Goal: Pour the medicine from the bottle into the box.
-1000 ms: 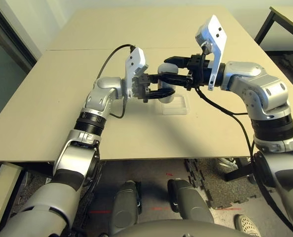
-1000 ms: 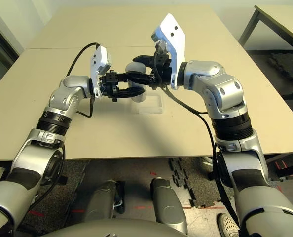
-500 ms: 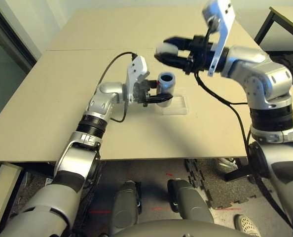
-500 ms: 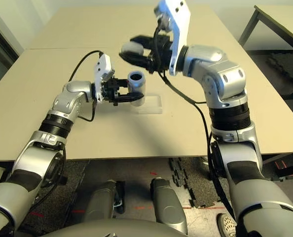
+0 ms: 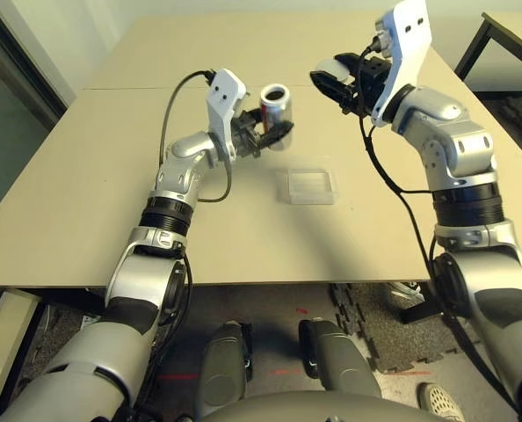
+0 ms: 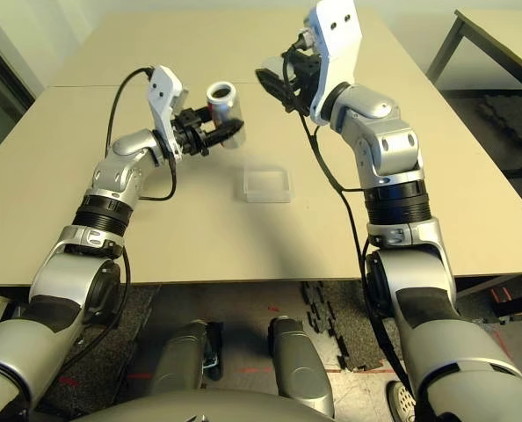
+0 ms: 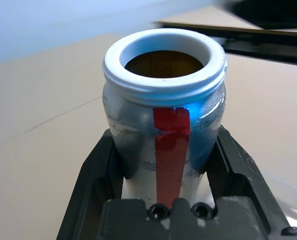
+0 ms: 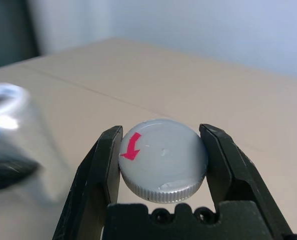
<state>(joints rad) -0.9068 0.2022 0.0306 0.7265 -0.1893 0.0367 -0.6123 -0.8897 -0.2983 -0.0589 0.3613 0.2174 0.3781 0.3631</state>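
Observation:
My left gripper (image 5: 277,130) is shut on the bottle (image 5: 276,104), a silvery cylinder with a red stripe. It holds the bottle in the air, behind and left of the box (image 5: 311,185). The bottle's white-rimmed mouth (image 7: 164,61) is uncapped, and black fingers (image 7: 101,165) clamp both sides of its body. The clear square box lies flat on the table with nothing in it that I can see. My right gripper (image 5: 334,77) is raised at the back right, shut on the round grey cap (image 8: 163,159), which carries a red arrow. The bottle (image 8: 8,125) shows blurred beside it.
The tan table (image 5: 112,193) has a seam running across it behind the arms. A second table (image 5: 511,35) stands at the far right. Dark floor mats (image 5: 366,325) lie below the table's front edge.
The right gripper pulled the cap off the bottle and carried it up and to the right. The left gripper carried the uncapped bottle away from the box, back and left.

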